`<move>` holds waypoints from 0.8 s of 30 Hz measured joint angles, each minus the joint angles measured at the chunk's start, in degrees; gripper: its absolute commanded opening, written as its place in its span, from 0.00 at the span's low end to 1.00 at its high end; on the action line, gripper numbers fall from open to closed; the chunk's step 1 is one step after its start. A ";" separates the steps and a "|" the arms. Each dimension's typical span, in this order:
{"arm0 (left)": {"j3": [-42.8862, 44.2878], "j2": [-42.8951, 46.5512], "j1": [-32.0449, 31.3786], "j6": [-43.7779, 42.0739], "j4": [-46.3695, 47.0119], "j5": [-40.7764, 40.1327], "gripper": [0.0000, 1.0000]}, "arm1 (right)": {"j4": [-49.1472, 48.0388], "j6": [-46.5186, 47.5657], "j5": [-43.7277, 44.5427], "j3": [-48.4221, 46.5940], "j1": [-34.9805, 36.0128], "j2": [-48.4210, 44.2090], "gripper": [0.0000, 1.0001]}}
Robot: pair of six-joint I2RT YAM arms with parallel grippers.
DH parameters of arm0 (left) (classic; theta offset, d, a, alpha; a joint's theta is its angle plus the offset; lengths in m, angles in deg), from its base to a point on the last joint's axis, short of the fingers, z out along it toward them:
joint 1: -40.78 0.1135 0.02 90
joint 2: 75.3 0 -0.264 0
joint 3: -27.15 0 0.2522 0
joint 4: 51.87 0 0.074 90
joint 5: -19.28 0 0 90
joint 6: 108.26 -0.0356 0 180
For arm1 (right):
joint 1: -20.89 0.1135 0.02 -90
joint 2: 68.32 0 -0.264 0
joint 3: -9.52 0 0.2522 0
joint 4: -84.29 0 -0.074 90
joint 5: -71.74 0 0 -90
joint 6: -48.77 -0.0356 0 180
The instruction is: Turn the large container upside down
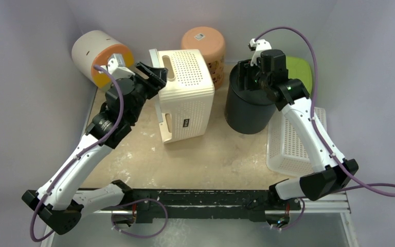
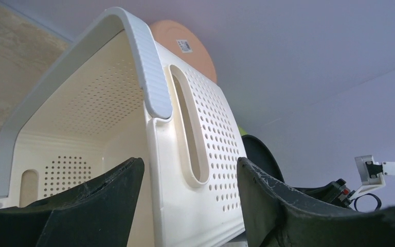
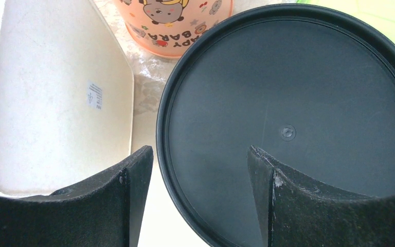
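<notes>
Beige worktop (image 1: pixel 226 154) carries the bin (image 1: pixel 187 98) on its side at centre, mouth facing left. Left pincer (image 1: pixel 151 77) stands wide astride its slotted wall at the rim. Right pincer (image 1: pixel 247 72), also wide and empty, hovers over the black bucket (image 1: pixel 247 110). Best to clamp firmly beside the slot, then roll the mouth down slowly.

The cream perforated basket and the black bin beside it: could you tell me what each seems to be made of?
The cream basket: likely moulded plastic, smooth with a slight sheen; regular holes, moulded handle slot and ribbed rim. The black bin: probably plastic too, matte with faint scuffs; a small moulding mark sits at its centre.
</notes>
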 measured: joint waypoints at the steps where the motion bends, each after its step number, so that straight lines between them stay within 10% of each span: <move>1: 0.00 0.39 0.00 -0.02 -0.68 -0.35 0.66 | 0.02 0.00 0.00 0.00 0.00 0.00 0.70; 24: -0.44 4.70 0.00 1.70 -11.72 -3.13 0.58 | -0.90 -0.02 -1.46 2.45 0.00 -0.07 0.70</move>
